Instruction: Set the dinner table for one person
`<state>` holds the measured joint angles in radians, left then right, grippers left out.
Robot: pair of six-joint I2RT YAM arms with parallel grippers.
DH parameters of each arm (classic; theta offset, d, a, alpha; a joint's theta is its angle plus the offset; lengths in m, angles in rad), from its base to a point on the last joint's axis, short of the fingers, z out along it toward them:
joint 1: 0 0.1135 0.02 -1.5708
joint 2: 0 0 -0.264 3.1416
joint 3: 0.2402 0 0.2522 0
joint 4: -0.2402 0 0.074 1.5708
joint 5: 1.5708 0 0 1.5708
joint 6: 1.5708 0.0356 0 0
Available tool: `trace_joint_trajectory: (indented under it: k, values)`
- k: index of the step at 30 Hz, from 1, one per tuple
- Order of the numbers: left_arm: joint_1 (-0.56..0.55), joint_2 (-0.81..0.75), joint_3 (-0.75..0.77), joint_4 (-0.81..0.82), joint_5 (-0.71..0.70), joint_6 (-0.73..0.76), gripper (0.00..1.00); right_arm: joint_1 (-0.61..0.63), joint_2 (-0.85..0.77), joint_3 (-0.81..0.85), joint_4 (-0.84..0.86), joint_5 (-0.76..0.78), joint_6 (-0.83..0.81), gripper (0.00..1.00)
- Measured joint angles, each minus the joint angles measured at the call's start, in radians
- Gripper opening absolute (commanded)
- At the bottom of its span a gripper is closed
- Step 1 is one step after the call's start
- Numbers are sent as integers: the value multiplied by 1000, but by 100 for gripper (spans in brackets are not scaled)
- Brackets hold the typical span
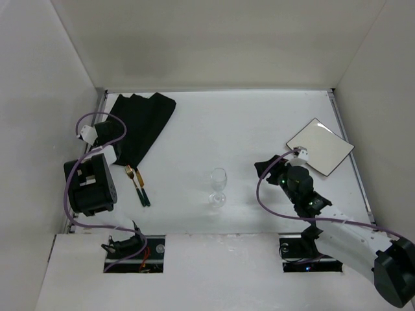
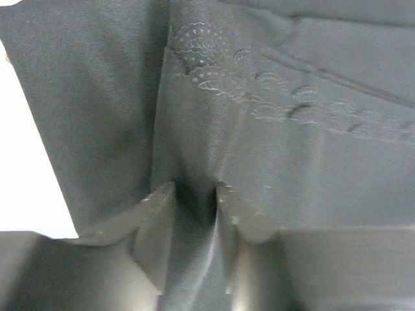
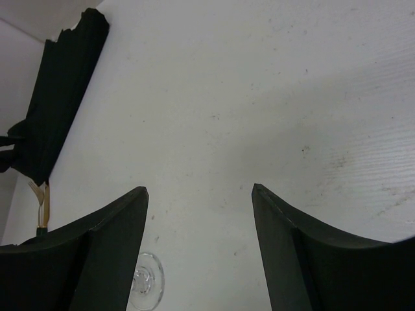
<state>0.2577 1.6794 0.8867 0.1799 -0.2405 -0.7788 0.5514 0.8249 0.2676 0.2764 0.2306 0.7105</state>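
Note:
The dinner table (image 1: pixel 246 123) is a wide white tabletop. A black cloth placemat (image 1: pixel 139 123) lies crumpled at its far left. My left gripper (image 1: pixel 115 155) is at the placemat's near corner; in the left wrist view it (image 2: pixel 194 191) is closing on a fold of the placemat (image 2: pixel 292 129). My right gripper (image 1: pixel 266 167) hangs open and empty over bare table, between a wine glass (image 1: pixel 218 188) and a square white plate (image 1: pixel 321 147). In the right wrist view the gripper (image 3: pixel 198 189) is open, with the glass's foot (image 3: pixel 146 282) by the left finger.
A fork (image 1: pixel 137 184) with gold tines and a dark handle lies near the placemat's near corner and also shows in the right wrist view (image 3: pixel 42 201). The placemat (image 3: pixel 65 97) shows far left there. White walls enclose the table; metal rails run along its sides.

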Motion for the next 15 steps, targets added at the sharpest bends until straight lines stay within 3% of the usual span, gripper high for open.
trace_joint_trajectory:
  k: [4,15]
  values:
    - [-6,64,63,-23,-5,11,11,0,1,0,1,0,0,71]
    - [-258,182,427,-36,25,8,8,0,0,0,1,0,0,71]
